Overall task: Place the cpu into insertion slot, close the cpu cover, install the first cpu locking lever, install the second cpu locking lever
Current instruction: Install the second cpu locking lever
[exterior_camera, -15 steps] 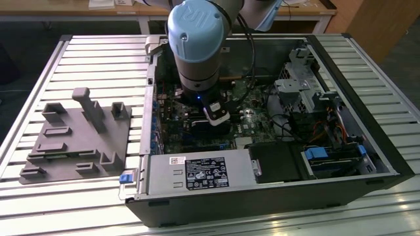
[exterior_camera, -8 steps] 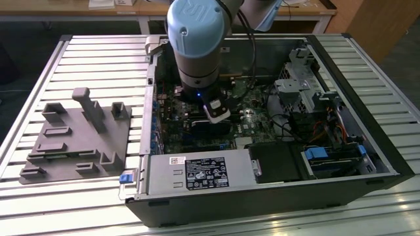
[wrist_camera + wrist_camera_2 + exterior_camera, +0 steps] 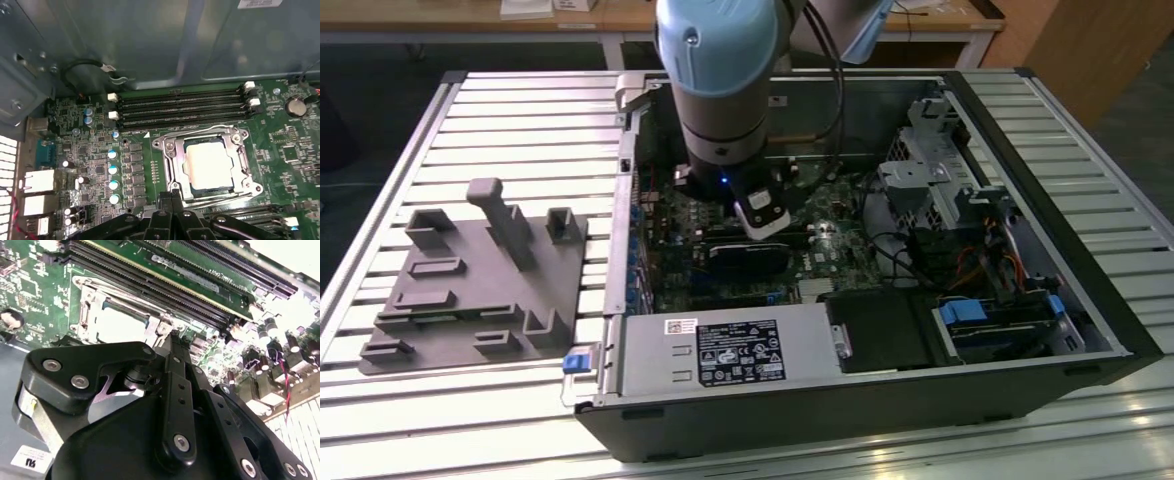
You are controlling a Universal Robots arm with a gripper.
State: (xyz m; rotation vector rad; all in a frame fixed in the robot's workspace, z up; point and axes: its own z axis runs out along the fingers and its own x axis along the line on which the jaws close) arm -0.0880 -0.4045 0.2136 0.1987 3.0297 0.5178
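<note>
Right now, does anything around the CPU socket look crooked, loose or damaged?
Nothing stands out. The cpu sits flat and square in the insertion slot, with the cpu cover lying closed around it. No bent or broken parts show. The gripper is right at the socket's edge.

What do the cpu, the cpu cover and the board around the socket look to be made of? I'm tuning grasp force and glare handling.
The cpu: pale, matte silvery-beige face, apparently metal, washed out by glare. The cpu cover: thin bright silvery frame with sharp highlights, likely bare or plated steel, closed around the chip. The circuit board: glossy green laminate, probably fibreglass, studded with small components.
</note>
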